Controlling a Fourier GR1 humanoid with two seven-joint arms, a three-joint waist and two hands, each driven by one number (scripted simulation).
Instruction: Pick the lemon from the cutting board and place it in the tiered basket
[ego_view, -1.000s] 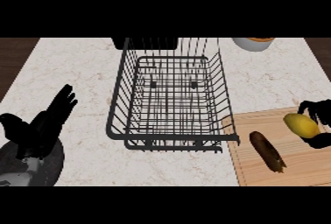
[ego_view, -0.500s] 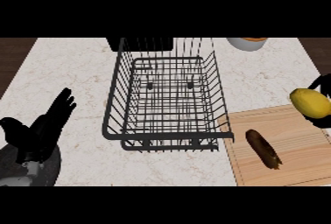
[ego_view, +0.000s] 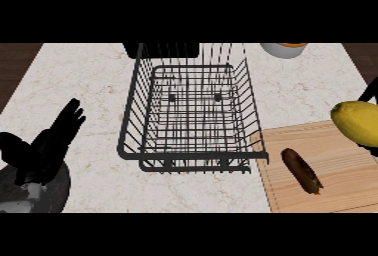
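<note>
We see the lemon (ego_view: 356, 123) at the right edge of the view, held off the board (ego_view: 336, 172), above the board's far right corner. Only slivers of the right hand (ego_view: 368, 91) show: black fingers curving over the lemon's far side and under its near side, so they're wrapped round it. The rest of that hand is cut off by the view's edge.

The basket (ego_view: 193, 115) sits mid-worktop, black wire, open top, nothing in it; we see marble through its floor. Its near right corner is just beside the board's far left corner. The lemon is well to the right of the basket, not over it.

The board lies at the worktop's near right corner. A dark brown oblong item (ego_view: 301, 170) lies on it near its left edge, angled; we can't tell what it is.

The left hand (ego_view: 46, 150) rests near the worktop's near left edge, fingers straight and relaxed, pointing away from us, holding nothing. Its grey forearm (ego_view: 28, 190) comes in from the lower left.

At the far edge, a pale cup-like thing with orange on top (ego_view: 283, 49) is cut off by the view, right of the basket. A dark block (ego_view: 161, 50) sits behind the basket's far rim.
</note>
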